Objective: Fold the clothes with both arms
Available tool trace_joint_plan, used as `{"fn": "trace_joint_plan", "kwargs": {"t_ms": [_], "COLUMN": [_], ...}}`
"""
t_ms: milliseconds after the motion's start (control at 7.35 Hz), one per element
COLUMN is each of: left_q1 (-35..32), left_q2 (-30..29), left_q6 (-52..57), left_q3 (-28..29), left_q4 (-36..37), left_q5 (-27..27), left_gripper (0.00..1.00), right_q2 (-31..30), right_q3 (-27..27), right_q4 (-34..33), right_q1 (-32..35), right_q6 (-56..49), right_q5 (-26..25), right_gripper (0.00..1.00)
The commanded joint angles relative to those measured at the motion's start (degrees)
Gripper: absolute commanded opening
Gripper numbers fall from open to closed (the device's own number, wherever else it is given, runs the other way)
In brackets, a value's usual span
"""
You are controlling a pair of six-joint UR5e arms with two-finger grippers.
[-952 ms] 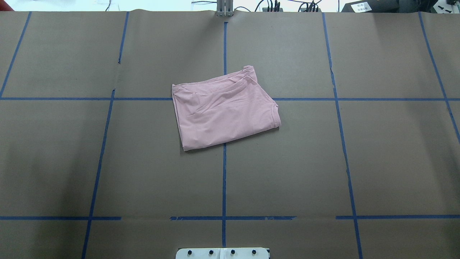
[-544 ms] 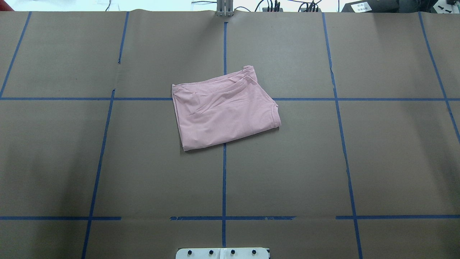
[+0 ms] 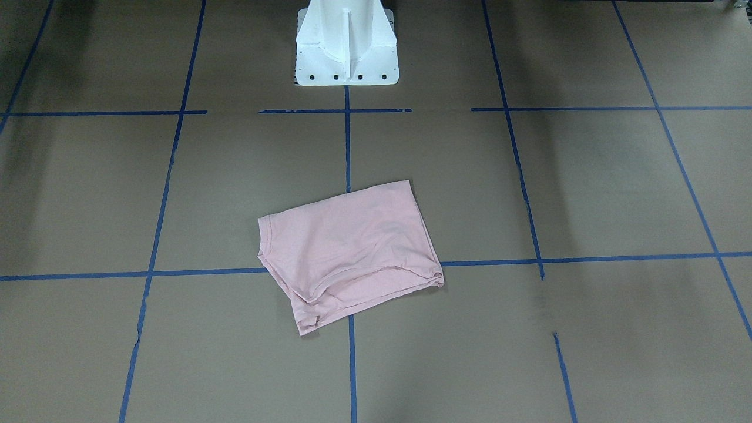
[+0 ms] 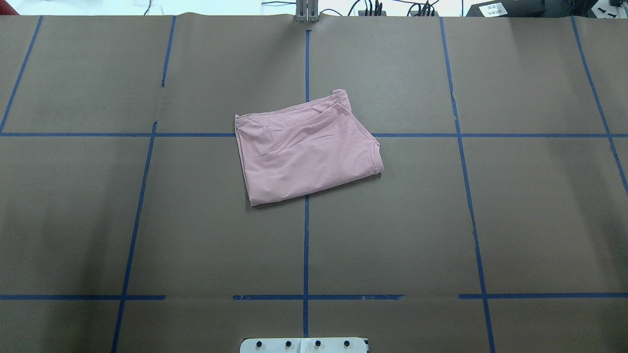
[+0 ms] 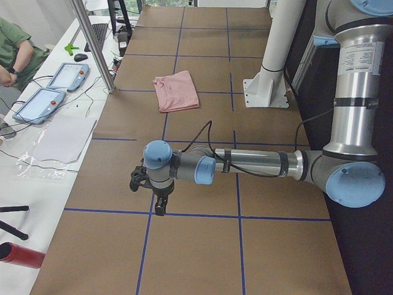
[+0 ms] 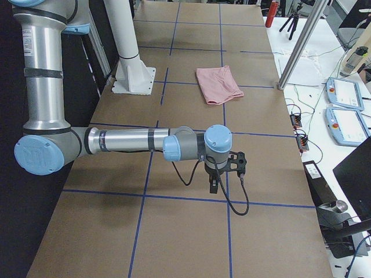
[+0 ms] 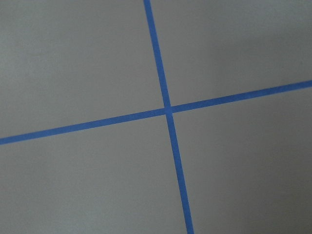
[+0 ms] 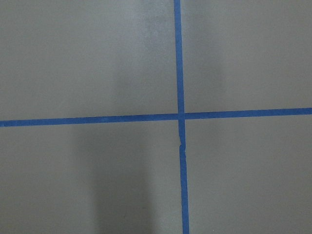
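The pale pink T-shirt (image 4: 306,152) lies folded into a rough rectangle at the middle of the brown table, plain side up, its print hidden. It also shows in the front-facing view (image 3: 352,249), the left view (image 5: 176,91) and the right view (image 6: 217,84). My left gripper (image 5: 159,208) hangs over the table's left end, far from the shirt. My right gripper (image 6: 213,186) hangs over the table's right end, also far from it. Both show only in the side views, so I cannot tell whether they are open or shut. The wrist views show only brown paper and blue tape.
The white pedestal (image 3: 346,41) stands at the robot's side of the table. Blue tape lines (image 4: 306,245) grid the brown surface. Beyond the far edge are a metal post (image 5: 92,43), tablets (image 5: 37,104), cables and a seated person (image 5: 15,55).
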Motion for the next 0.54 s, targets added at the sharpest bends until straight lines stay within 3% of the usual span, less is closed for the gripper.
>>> {"fn": "trace_joint_plan", "kwargs": {"t_ms": [0,408], "left_q1": [0.08,0.08], "left_q2": [-0.09,-0.09], "left_q6": [-3.12,-3.12], "left_q3": [0.13,0.13], "left_q4": [0.07,0.07], "left_q5": [-0.07,-2.45], "left_gripper": [1.00,1.00], "right_q2": [-0.50,-1.11], "right_q3": [-0.08,-0.08], "right_q4": [0.11,0.20], "right_q1": [-0.19,-0.28], "right_q6": [-0.07,-0.07], "right_q5": [-0.16,-0.16], "right_gripper": [1.00,1.00]}}
